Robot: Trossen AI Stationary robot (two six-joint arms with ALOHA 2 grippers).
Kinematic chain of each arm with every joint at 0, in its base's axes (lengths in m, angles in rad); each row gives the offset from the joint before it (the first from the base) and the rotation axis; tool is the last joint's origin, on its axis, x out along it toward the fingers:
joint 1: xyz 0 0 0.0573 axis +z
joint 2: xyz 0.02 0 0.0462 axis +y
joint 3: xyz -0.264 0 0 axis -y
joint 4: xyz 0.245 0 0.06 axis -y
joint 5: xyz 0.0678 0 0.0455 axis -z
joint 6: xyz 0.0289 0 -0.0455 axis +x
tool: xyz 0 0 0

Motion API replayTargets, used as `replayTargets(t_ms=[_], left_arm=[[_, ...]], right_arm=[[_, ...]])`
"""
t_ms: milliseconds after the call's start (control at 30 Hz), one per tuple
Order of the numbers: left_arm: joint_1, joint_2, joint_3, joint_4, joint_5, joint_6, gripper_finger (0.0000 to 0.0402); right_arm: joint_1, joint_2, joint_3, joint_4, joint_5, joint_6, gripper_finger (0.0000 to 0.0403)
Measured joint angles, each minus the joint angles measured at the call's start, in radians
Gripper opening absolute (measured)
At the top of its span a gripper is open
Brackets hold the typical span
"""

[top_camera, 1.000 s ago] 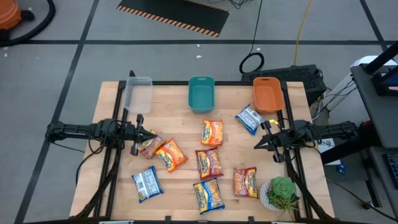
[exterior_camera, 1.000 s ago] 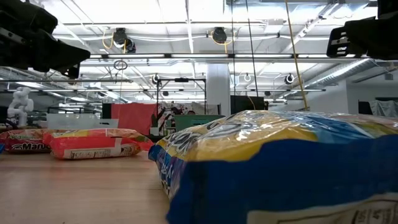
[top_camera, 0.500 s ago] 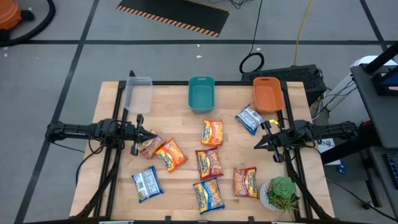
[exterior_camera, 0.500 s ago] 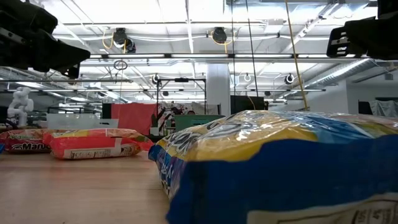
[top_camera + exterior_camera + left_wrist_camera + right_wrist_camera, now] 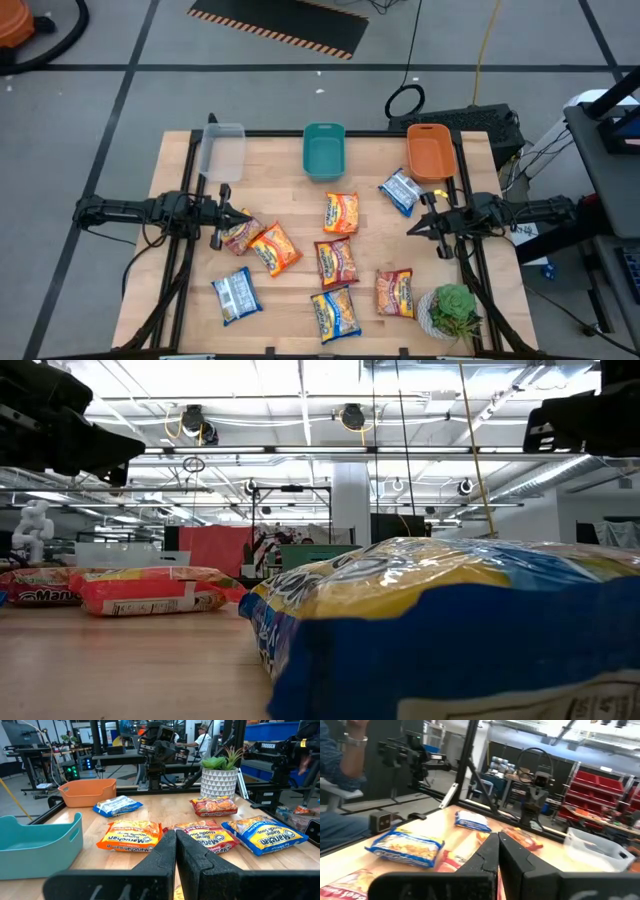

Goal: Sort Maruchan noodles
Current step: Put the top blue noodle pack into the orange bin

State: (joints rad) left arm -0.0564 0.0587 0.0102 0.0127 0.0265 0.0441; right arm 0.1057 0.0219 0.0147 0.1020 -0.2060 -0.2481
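Maruchan noodles [image 5: 340, 212] lay scattered in eight flat plastic packets across the middle and near half of the wooden counter [image 5: 280, 160], none of them in a bin. The left hand [image 5: 237, 217] hung at the counter's left edge with its two dark fingers [image 5: 172, 851] pressed together and gripping nothing, its tip just above a red-and-orange packet [image 5: 238, 235]. Touching that packet lay an orange packet [image 5: 275, 248], set at a slant. The right hand [image 5: 413, 229] hovered at the counter's right edge, fingers likewise clenched on nothing, near a blue-and-white packet [image 5: 400, 191] that lay just beside the orange bin [image 5: 431, 152].

Between the two hands sat an orange-yellow packet [image 5: 341, 213] and, below it, a red-pink one [image 5: 337, 262]. Toward the near edge lay a second blue-and-white packet [image 5: 236, 295], a yellow-and-blue packet [image 5: 335, 313] and another red-orange packet [image 5: 395, 292], the last close to a potted plant [image 5: 452, 312] in a white patterned pot at the near right corner.

Seen from the left wrist, the wrappers were glossy and crinkled, printed with the brand name in large letters over noodle pictures. A clear bin [image 5: 222, 150], a teal bin [image 5: 324, 150] and the orange bin stood in a row along the far edge. From counter height, the yellow-and-blue packet [image 5: 450, 630] filled the foreground.
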Motion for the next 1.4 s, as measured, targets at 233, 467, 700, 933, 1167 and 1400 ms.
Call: replayTargets(t_ms=[233, 467, 700, 933, 1167, 1400], left_arm=[[0.000, 0.000, 0.000, 0.000, 0.000, 0.000, 0.0014], [0.000, 0.000, 0.000, 0.002, 0.000, 0.000, 0.0014], [0.000, 0.000, 0.000, 0.005, 0.000, 0.000, 0.0014], [0.000, 0.000, 0.000, 0.006, 0.000, 0.000, 0.0014], [0.000, 0.000, 0.000, 0.006, 0.000, 0.000, 0.0014], [0.000, 0.000, 0.000, 0.006, 0.000, 0.000, 0.0014]], right_arm=[[-0.002, 0.011, 0.000, 0.068, 0.085, -0.116, 0.0000], [-0.002, 0.014, -0.001, 0.336, 0.030, 0.005, 0.0000], [-0.002, 0.019, -0.001, 0.513, 0.027, 0.192, 0.0000], [-0.002, 0.018, 0.021, 0.517, 0.090, 0.127, 0.0000], [-0.002, 0.076, 0.131, 0.357, 0.443, 0.131, 0.0000], [0.003, 0.267, 0.284, 0.333, 0.414, 0.133, 0.0000]])
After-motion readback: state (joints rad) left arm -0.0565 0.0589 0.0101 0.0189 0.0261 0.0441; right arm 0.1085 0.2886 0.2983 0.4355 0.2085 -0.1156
